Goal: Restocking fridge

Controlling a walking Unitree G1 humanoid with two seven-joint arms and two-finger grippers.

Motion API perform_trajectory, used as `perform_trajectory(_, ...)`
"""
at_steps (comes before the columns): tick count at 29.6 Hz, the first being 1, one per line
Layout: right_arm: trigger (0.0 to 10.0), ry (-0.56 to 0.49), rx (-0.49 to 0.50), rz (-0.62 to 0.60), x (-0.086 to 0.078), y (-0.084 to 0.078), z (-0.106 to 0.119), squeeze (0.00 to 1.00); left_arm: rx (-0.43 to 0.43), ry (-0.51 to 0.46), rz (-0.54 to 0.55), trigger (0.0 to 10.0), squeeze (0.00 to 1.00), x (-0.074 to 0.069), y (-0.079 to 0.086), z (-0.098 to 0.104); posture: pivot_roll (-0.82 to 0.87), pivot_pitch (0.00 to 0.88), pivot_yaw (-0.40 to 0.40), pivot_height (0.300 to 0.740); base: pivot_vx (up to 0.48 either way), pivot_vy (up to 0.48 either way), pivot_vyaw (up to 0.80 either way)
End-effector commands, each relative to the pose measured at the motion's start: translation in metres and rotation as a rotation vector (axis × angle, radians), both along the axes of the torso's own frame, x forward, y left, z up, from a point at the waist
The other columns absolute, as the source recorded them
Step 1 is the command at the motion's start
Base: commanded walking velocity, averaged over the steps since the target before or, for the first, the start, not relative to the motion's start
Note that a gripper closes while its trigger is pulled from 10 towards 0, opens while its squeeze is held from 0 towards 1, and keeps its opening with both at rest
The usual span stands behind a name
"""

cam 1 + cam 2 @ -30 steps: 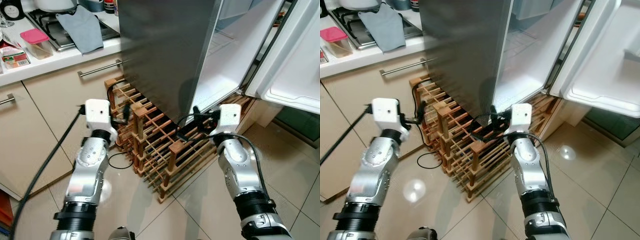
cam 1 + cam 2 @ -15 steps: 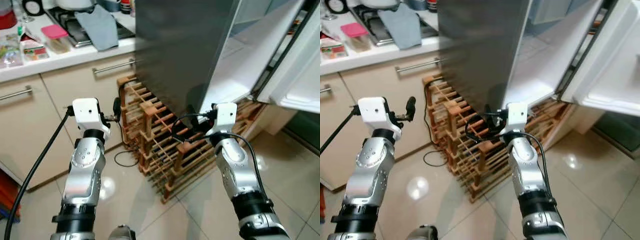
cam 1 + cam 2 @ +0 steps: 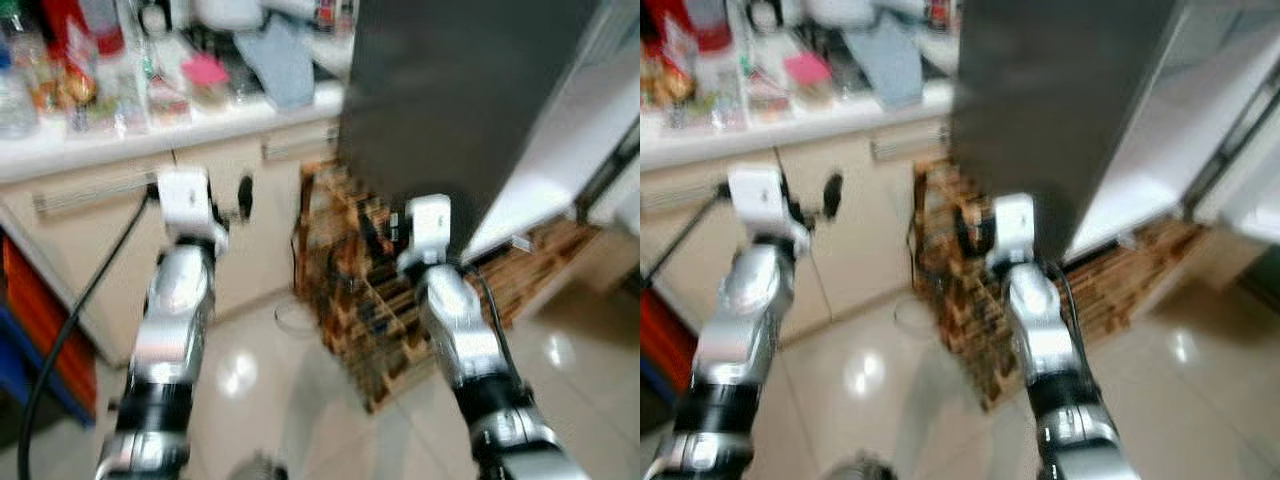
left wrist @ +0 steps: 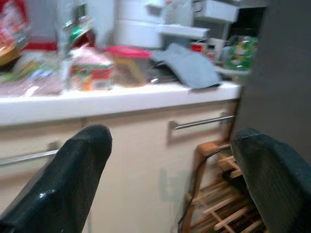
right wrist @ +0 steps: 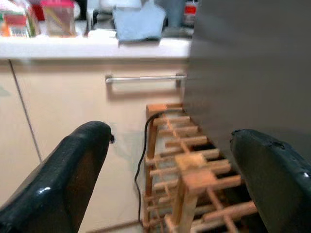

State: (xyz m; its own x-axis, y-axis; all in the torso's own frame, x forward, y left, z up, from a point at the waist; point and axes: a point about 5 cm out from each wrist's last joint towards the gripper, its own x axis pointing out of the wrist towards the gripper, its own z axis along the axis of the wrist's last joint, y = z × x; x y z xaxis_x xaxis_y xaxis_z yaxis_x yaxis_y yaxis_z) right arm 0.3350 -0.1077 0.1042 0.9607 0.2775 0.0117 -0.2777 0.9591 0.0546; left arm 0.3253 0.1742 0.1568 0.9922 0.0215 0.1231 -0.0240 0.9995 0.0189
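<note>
Wooden wine rack (image 5: 194, 170) stands low beside the grey fridge (image 3: 450, 90), just ahead of both grippers, left gripper (image 4: 165, 184) and right gripper (image 5: 165, 174) spread and empty; blurred head views suggest walking, so fingers may clip it.

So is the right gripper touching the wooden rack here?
Apart. The right wrist view shows the right gripper open, with the wooden rack sitting farther off between its fingers.
</note>
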Motion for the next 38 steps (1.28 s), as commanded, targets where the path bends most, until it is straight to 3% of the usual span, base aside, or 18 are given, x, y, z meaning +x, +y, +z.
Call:
perform_trajectory(1,10.0,-0.011,-0.001,-0.027,0.003,-0.008,0.003,0.34,0.0,0.013,0.007,10.0,0.0,0.002,-0.001,-0.003,0.03,0.0,-0.055,0.74,0.0,0.0,0.58)
perform_trajectory(5,10.0,-0.022,-0.005,-0.037,0.003,-0.009,0.005,0.36,0.062,0.047,0.041,10.0,0.0,0.003,0.0,-0.01,0.03,0.0,-0.058,0.74,0.0,0.0,0.57)
perform_trajectory(7,10.0,-0.025,-0.003,-0.041,0.003,-0.01,0.005,0.39,0.171,0.072,0.09,10.0,0.0,0.006,0.002,-0.013,0.04,0.0,-0.056,0.74,0.0,0.0,0.56)
perform_trajectory(18,10.0,-0.006,0.092,-0.02,0.006,-0.006,0.006,0.43,0.169,0.016,0.051,10.0,0.0,0.009,-0.006,-0.002,0.04,0.0,-0.05,0.74,0.0,0.0,0.56)
perform_trajectory(38,10.0,0.0,0.111,0.033,0.008,-0.001,0.007,0.51,0.177,-0.021,0.048,10.0,0.0,0.008,-0.009,0.006,0.05,0.0,-0.056,0.74,0.0,0.0,0.56)
